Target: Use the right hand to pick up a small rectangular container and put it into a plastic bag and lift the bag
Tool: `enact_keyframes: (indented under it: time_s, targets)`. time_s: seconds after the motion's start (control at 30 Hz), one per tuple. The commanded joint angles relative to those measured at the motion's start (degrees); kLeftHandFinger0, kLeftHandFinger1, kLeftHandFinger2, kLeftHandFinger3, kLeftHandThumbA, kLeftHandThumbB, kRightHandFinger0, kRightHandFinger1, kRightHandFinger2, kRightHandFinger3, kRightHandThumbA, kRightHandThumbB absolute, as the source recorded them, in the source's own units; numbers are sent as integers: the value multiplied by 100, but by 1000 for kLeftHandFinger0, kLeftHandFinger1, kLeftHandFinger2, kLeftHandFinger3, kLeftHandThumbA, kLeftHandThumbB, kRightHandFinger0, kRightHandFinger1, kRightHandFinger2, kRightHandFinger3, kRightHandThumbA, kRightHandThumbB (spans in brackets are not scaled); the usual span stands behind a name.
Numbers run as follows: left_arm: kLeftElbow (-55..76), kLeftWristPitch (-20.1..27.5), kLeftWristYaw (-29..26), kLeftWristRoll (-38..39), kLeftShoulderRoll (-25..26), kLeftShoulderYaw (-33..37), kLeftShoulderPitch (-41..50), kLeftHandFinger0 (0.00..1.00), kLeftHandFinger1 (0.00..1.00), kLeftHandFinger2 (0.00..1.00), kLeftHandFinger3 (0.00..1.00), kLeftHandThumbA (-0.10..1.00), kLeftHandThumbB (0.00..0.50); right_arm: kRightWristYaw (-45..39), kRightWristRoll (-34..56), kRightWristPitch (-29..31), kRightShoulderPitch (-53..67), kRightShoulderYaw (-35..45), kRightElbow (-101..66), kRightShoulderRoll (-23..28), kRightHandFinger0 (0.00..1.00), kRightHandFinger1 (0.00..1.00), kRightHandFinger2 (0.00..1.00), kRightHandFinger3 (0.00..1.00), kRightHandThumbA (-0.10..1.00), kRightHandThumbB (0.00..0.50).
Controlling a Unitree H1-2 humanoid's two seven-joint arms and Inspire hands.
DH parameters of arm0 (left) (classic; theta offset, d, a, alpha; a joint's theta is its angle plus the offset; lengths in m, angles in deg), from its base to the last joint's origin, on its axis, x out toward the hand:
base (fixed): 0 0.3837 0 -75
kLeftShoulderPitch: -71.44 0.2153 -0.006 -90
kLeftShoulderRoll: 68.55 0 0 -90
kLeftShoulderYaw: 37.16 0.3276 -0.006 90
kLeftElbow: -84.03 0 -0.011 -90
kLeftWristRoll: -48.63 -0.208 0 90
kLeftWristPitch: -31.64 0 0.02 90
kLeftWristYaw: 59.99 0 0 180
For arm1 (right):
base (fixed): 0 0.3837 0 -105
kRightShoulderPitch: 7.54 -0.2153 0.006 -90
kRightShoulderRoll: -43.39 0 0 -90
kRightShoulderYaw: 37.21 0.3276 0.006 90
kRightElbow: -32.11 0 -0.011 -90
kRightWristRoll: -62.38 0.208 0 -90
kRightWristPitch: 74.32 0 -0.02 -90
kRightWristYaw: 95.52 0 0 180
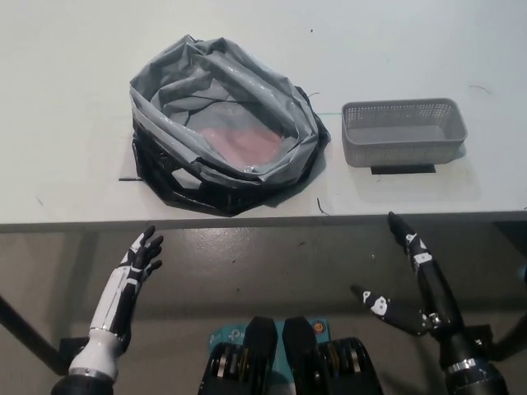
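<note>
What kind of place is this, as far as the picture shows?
Probably a lab or test bench, not a home: a plain pale table holds only a grey plastic bag and a small grey basket, each beside black tape marks, with both robot hands waiting below the edge.

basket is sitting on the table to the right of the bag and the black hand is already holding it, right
Not quite. The grey basket does sit on the table right of the bag, but the head view shows the black right hand open below the table edge, holding nothing.
</note>
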Motion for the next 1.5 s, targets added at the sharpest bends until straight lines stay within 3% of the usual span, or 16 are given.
enact_keyframes:
  time_s: [0.0, 0.03, 0.2, 0.23, 0.27, 0.3, 0.37, 0.47, 0.63, 0.67, 0.77, 0.97, 1.03, 1.2, 1.23, 1.47]
  targets:
    - [125, 429, 279, 111, 140, 113, -34, 1000, 1000, 1000, 1000, 1000, 130, 195, -106, 544, -78, 131, -213, 45, 1000, 1000, 1000, 1000, 854, 237]
    - [127, 446, 308, 95, 170, 133, -45, 1000, 1000, 1000, 1000, 1000, 144, 278, -263, 424, -86, 206, -432, 81, 1000, 1000, 1000, 1000, 859, 280]
    - [152, 336, 329, 64, 231, 142, -136, 1000, 1000, 1000, 1000, 1000, 184, 261, -747, -317, -425, 651, -1841, 437, 1000, 1000, 1000, 1000, 898, 344]
    - [159, 338, 328, 48, 238, 147, -125, 1000, 1000, 1000, 1000, 1000, 184, -36, -508, -782, -614, 791, -2320, 724, 1000, 1000, 1000, 1000, 896, 393]
    - [160, 337, 316, 34, 231, 145, -114, 1000, 1000, 1000, 1000, 1000, 186, -220, -297, -1053, -759, 878, -2545, 928, 1000, 1000, 1000, 1000, 896, 406]
    - [166, 330, 311, 41, 221, 138, -99, 1000, 1000, 1000, 1000, 1000, 194, -355, -439, -1251, -943, 937, -2705, 1170, 1000, 1000, 1000, 1000, 995, 414]
    - [175, 389, 312, 37, 213, 139, -48, 1000, 1000, 1000, 1000, 1000, 179, -691, -240, -1852, -1475, 1053, -2908, 1698, 1000, 1000, 1000, 1000, 1000, 436]
    - [149, 434, 321, 32, 214, 137, -45, 1000, 1000, 1000, 1000, 1000, 158, -1157, -172, -2516, -2301, 988, -2905, 2323, 1000, 1000, 1000, 1000, 1000, 403]
    - [168, 379, 329, 6, 215, 141, -80, 1000, 1000, 1000, 1000, 1000, 169, -2053, -329, -3506, -3763, 447, -2301, 3080, 1000, 1000, 1000, 1000, 1000, 423]
    - [167, 398, 329, 20, 205, 138, -88, 1000, 1000, 1000, 1000, 1000, 162, -2298, -249, -3687, -4132, 278, -1995, 3175, 1000, 1000, 1000, 1000, 1000, 386]
    - [187, 359, 327, 10, 202, 142, -76, 1000, 1000, 1000, 1000, 1000, 173, -2873, -697, -3496, -4856, -319, -1135, 3388, 1000, 1000, 1000, 1000, 1000, 459]
    - [157, 442, 310, -15, 200, 143, -43, 1000, 1000, 1000, 1000, 1000, 159, -3570, -1149, -3683, -5897, -1282, 168, 3232, 1000, 1000, 1000, 1000, 1000, 493]
    - [164, 416, 313, -2, 194, 141, -43, 1000, 1000, 1000, 1000, 1000, 166, -3947, -961, -4010, -6262, -1541, 735, 3042, 1000, 1000, 1000, 1000, 1000, 467]
    - [152, 485, 311, -16, 183, 158, 11, 1000, 1000, 1000, 1000, 1000, 163, -4302, -835, -4046, -6644, -1939, 1634, 2752, 1000, 1000, 1000, 1000, 985, 469]
    - [159, 480, 303, -19, 181, 153, 22, 1000, 1000, 1000, 1000, 1000, 163, -4315, -754, -4133, -6678, -1957, 1779, 2658, 1000, 1000, 1000, 1000, 929, 459]
    - [203, 439, 290, -73, 185, 174, 96, 1000, 1000, 1000, 1000, 1000, 176, -4656, -984, -3974, -6923, -2580, 2612, 2356, 1000, 1000, 1000, 1000, 1000, 481]
